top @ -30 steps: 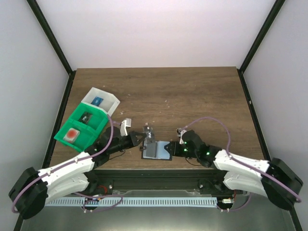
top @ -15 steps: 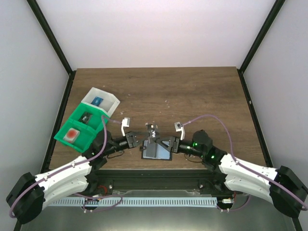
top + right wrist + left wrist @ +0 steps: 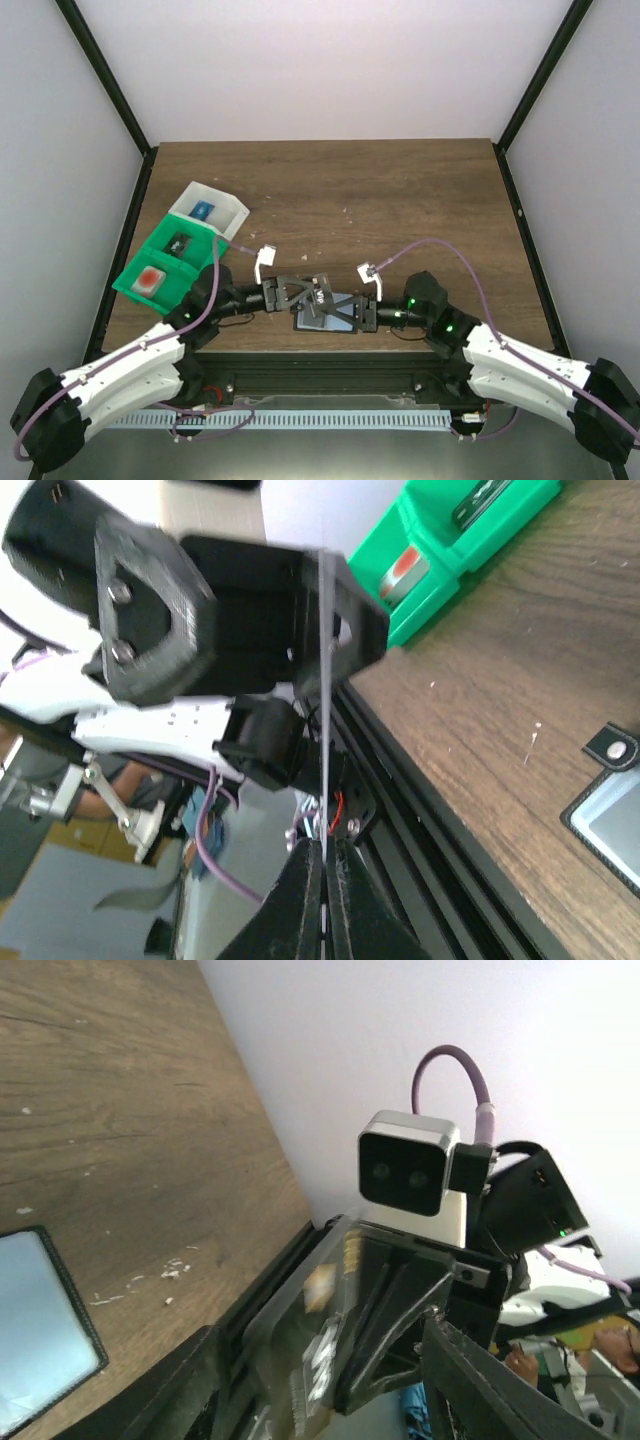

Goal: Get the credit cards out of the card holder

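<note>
Bins stand well apart from the left pincer [image 3: 308,294], off to its outer side beyond the forearm. A green bin [image 3: 128,270] has two compartments: the nearer holds a red-and-white item [image 3: 150,280], the farther a dark item [image 3: 178,243]. Against its far end is a white bin [image 3: 225,200] with a blue item [image 3: 204,210] inside. The card holder [image 3: 322,320] lies open and flat on the wooden table [image 3: 420,200], grey-blue panels up, directly under the gap between the two pincers. The right pincer [image 3: 322,870] is clenched on the end of a thin credit card [image 3: 322,730], seen edge-on from its wrist, and the card reaches across to the left pincer. That one stands released, its fingers [image 3: 200,1390] spread wide with the card's far end between them; whether they touch it cannot be told. Yellowish marks on the card's face are too blurred to read. Both arms reach inward, pincers nose to nose well above the holder.
</note>
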`<action>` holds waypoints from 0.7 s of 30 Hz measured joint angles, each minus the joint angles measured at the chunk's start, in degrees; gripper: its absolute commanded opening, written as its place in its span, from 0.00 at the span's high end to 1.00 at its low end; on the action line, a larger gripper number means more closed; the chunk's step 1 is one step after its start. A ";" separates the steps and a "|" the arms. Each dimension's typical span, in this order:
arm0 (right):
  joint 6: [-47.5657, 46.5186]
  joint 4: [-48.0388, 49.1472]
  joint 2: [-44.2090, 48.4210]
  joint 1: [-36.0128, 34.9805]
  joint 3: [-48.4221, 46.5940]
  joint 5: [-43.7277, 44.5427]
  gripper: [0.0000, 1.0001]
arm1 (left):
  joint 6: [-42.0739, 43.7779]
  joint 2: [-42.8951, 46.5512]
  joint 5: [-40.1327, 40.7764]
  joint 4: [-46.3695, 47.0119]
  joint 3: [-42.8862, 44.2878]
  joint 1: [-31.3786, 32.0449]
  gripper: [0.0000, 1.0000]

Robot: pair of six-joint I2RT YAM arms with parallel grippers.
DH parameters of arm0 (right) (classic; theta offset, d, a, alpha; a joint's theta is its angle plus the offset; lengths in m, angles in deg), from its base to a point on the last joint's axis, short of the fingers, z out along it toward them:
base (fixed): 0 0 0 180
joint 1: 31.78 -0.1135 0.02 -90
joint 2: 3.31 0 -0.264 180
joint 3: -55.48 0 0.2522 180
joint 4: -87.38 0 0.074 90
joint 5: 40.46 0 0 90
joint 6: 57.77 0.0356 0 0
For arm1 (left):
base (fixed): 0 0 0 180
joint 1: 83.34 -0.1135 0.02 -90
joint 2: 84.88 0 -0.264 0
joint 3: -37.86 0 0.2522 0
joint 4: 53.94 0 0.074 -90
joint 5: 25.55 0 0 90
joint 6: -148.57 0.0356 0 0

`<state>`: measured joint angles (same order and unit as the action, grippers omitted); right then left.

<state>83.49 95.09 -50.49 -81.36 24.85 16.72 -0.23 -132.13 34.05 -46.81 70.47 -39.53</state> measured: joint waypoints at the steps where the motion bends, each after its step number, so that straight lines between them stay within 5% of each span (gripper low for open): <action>1: -1.77 -2.82 1.09 0.00 -0.55 -1.07 0.99 | 1.38 0.61 -0.83 -2.14 1.36 -0.02 0.44; 8: -10.95 -16.20 3.54 0.00 -5.84 -9.20 1.00 | 6.56 1.62 -9.60 -8.66 3.69 -0.02 0.55; 21: -15.96 -22.93 3.54 0.00 -6.36 -16.76 0.99 | 15.82 1.99 -16.28 -22.16 10.69 -0.02 0.75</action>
<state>67.54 72.16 -46.95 -81.36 18.49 -0.04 15.59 -130.14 17.77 -68.98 81.16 -39.55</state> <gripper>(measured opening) 0.017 0.294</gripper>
